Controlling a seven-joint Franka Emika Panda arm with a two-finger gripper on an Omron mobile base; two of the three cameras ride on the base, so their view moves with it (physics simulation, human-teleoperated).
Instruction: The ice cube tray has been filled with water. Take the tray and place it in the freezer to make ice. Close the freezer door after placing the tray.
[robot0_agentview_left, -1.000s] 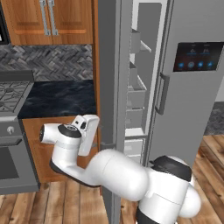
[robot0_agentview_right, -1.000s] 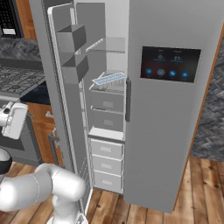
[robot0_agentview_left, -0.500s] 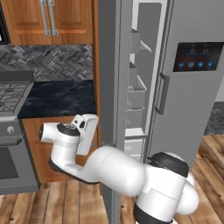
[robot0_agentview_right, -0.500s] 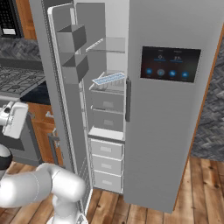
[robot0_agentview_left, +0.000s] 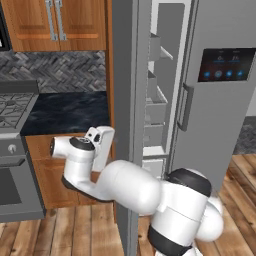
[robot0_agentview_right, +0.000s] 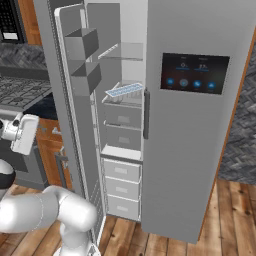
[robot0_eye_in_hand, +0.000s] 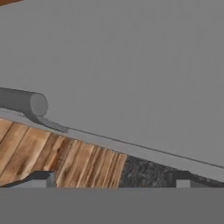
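The ice cube tray (robot0_agentview_right: 124, 91), white with pale-blue water in its cells, lies on a white shelf inside the freezer (robot0_agentview_right: 122, 150). The freezer door (robot0_agentview_right: 70, 130) stands swung wide open, with grey bins on its inner side. In the left base view the door (robot0_agentview_left: 125, 100) shows edge-on. My white hand (robot0_agentview_left: 101, 145) sits close against the door's outer face, at counter height. In the hand view my gripper (robot0_eye_in_hand: 113, 180) is open and holds nothing. Its fingertips (robot0_eye_in_hand: 41, 178) stand wide apart before the grey door face. The end of the bar handle (robot0_eye_in_hand: 24, 103) lies to the upper left.
The fridge's other door (robot0_agentview_left: 225, 65), shut, carries a dark panel with blue icons. A stove (robot0_agentview_left: 15, 110) and a dark counter (robot0_agentview_left: 65, 112) over wooden cabinets stand left of the open door. Wooden floor (robot0_agentview_right: 165, 240) lies in front.
My hand has edged slightly toward the freezer door's outer face. The tray and the door have not moved.
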